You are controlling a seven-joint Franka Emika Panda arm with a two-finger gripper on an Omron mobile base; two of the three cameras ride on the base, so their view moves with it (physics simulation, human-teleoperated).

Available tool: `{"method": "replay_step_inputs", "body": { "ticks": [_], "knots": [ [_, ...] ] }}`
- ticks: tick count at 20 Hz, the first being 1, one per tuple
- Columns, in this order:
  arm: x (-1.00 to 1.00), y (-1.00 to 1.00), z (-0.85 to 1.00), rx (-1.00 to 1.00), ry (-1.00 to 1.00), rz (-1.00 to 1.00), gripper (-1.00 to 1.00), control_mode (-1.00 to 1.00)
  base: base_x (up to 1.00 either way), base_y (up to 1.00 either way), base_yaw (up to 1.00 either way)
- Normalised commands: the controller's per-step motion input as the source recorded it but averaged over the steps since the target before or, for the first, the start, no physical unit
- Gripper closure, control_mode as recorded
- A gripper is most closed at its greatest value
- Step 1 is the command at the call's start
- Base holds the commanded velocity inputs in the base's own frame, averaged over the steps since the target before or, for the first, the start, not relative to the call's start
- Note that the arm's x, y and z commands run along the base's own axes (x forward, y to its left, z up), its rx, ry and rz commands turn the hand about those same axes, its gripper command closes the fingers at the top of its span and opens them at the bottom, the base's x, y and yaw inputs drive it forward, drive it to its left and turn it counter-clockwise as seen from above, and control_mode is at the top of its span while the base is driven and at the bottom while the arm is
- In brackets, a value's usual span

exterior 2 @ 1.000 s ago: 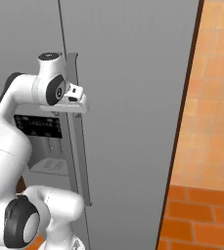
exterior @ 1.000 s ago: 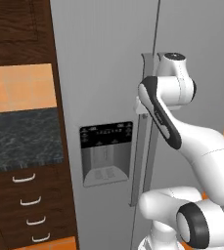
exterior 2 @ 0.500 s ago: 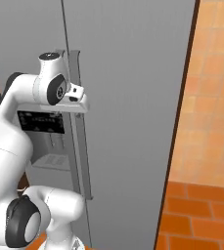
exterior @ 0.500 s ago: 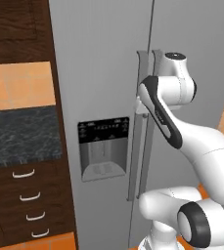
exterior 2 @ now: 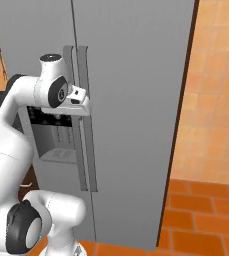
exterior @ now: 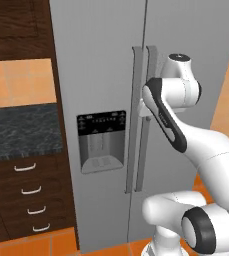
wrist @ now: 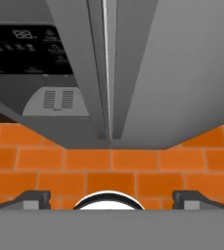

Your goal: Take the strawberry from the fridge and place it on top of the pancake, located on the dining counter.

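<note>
Camera farther; fingers [wrist: 111, 199] wide, fridge [exterior: 106, 65] shut.

Dark wood cabinets [exterior: 16, 25] stand above the dark-topped counter [exterior: 21, 132], drawers [exterior: 28, 200] beneath it, orange tiled wall [exterior: 18, 82] between. Orange tile floor [exterior 2: 201, 220] runs below; another orange wall [exterior 2: 218, 90] rises right.
</note>
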Motion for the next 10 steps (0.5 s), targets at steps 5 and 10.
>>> {"method": "replay_step_inputs", "body": {
  "ticks": [5, 10],
  "knots": [
    [0.0, 0.0, 0.0, 0.0, 0.0, 0.0, -1.0, 1.0, -0.42, 0.0, 0.0],
    [0.0, 0.0, 0.0, 0.0, 0.0, 0.0, -1.0, 1.0, -0.39, 0.0, 0.0]
  ]
}}
